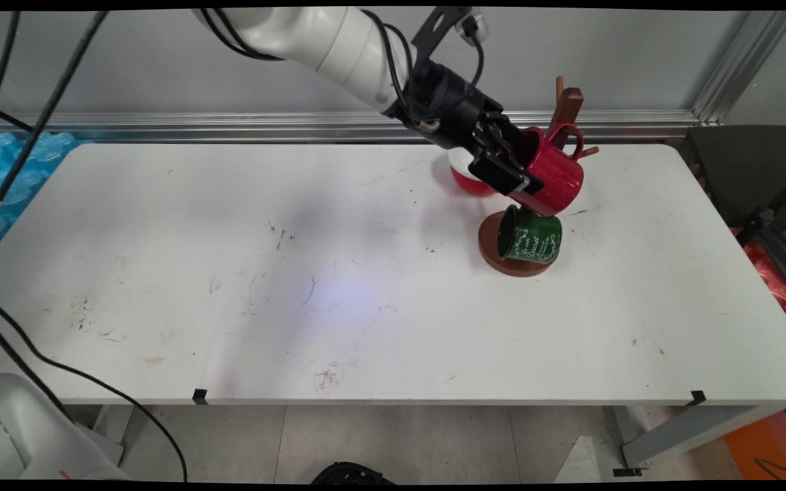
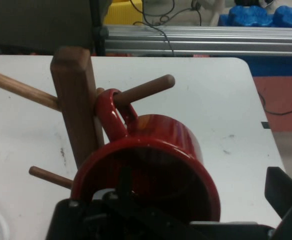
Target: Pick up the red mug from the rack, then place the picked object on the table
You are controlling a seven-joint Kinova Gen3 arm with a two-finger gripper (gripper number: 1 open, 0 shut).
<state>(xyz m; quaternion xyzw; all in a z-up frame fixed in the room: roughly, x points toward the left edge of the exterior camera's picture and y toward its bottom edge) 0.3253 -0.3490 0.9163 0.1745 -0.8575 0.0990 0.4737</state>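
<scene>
Fingers of the black gripper are open at the rim of a red mug, which hangs tipped on its side up in the air. In the hand view the red mug's open mouth faces the hand, and its handle is looped around a wooden peg of the mug tree's post.

Going from near to far on the white table: a green mug hangs low on the tree, just over its round brown base. Behind that is the red mug, and a red bowl with a white inside sits just beside it. The post top pokes up at the back.

To do this well, I think the fingers should close firmly on the rim before the handle is slid off the peg. Go slowly, so the tree does not tip and the green mug is not bumped.
</scene>
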